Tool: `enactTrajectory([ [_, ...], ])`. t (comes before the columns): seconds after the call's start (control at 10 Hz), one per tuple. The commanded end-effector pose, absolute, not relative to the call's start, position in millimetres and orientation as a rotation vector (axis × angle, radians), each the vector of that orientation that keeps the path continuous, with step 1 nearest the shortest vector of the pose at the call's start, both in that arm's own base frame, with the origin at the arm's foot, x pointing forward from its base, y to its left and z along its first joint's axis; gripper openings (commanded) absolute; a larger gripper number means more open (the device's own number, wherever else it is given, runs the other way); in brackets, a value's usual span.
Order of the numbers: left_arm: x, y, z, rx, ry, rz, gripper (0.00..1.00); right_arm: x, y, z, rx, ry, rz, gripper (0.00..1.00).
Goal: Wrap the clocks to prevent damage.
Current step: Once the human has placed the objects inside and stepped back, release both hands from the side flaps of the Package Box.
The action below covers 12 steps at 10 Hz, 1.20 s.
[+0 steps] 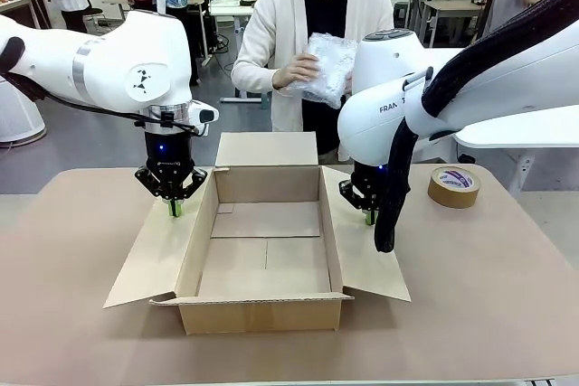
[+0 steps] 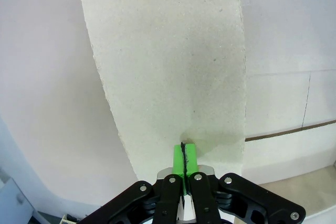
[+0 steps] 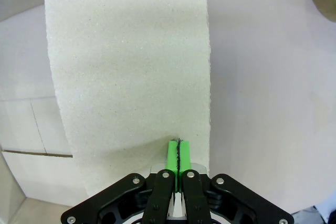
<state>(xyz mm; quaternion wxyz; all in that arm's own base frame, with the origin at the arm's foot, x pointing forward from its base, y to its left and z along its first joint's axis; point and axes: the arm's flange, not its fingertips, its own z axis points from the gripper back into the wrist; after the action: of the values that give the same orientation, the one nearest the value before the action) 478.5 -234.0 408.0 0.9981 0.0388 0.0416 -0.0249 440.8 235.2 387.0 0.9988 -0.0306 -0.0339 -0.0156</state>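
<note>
Open brown cardboard box (image 1: pixel 267 241): frame centre. Left gripper (image 1: pixel 174 208), right gripper (image 1: pixel 369 217): jaws fully closed, empty, tips on the box's left and right side flaps. Clear bubble-wrapped grey-white bundle of clocks (image 1: pixel 327 70): upper centre, in person's hand (image 1: pixel 298 71).

Open brown cardboard box (image 1: pixel 267 250) mid-table, both side flaps splayed outward. Brown tape roll (image 1: pixel 454 186) lying flat on tan table (image 1: pixel 507 305), off to the box's right.

cardboard box (image 1: pixel 262 314): 1 | tape roll (image 1: pixel 454 186): 1 | bubble-wrapped bundle (image 1: pixel 327 68): 1 | grippers: 2, left gripper (image 1: pixel 174 210), right gripper (image 1: pixel 369 216) | table (image 1: pixel 507 296): 1
</note>
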Motion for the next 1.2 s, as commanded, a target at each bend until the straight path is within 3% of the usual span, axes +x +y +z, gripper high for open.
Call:
enactTrajectory([
  [0.0,478.4,-234.0,408.5,0.079,0.08,-0.051,0.0,440.5,235.4,386.8,-0.062,-0.067,-0.032,0.01],
  [1.1,478.4,-234.0,408.5,0.079,0.08,-0.051,0.0,440.5,235.4,386.8,-0.062,-0.067,-0.032,0.01],
])
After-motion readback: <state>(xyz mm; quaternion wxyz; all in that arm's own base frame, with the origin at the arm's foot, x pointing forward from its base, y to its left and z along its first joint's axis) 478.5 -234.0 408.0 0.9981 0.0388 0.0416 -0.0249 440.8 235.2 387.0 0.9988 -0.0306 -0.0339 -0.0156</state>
